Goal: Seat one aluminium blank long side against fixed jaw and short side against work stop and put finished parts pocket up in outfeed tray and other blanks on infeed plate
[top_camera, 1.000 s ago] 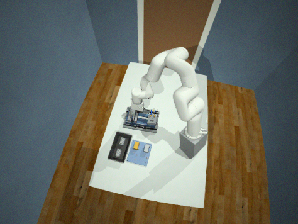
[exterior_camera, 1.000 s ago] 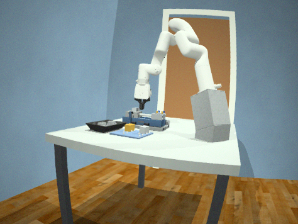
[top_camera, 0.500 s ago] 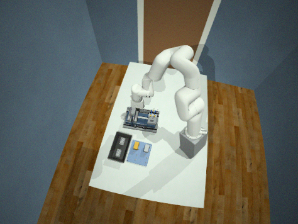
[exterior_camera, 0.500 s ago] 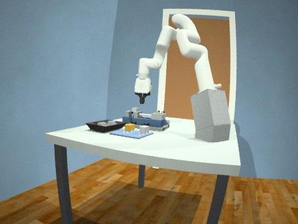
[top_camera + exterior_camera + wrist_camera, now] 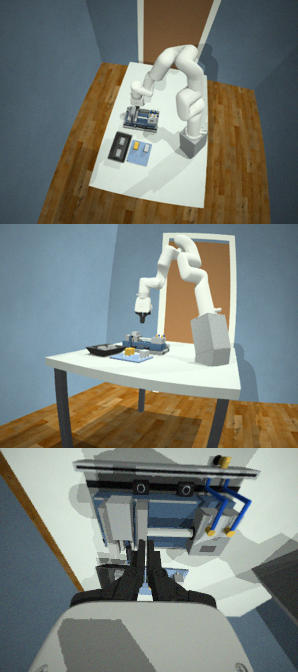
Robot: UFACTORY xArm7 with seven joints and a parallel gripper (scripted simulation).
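end effector: the dark two-fingered end effector (image 5: 142,317) on the white arm hangs in the air well above the vise; its fingers are pressed together with nothing between them
vise: the blue and grey machine vise (image 5: 141,118) sits on the white bench (image 5: 176,176); the grey fixed block is at the end under the arm, and the block with blue hoses (image 5: 223,508) is at the far end
seated blank: a pale grey block (image 5: 119,519) lies by the fixed end of the vise in the wrist view; whether it is the aluminium blank down on the low bars i cannot tell
infeed plate: the light blue flat plate (image 5: 134,158) carries a yellow brass blank (image 5: 136,145) and a grey aluminium blank (image 5: 146,148), apart from each other and inside the plate's edge
outfeed tray: the black rectangular tray (image 5: 110,151) beside the plate holds two grey finished parts (image 5: 120,146), lying flat as far as the top view shows; pockets are too small to judge
handling: judged from its look, an aluminium blank is rigid, smooth and fairly light; brass is heavier for its size; neither will dent under the fingers, though smooth faces may slip
where to hold: across the two long sides near the middle, so the block hangs level and does not swing
progress: the layout looks close to done; the arm is free of contact, so checking the seating is what remains
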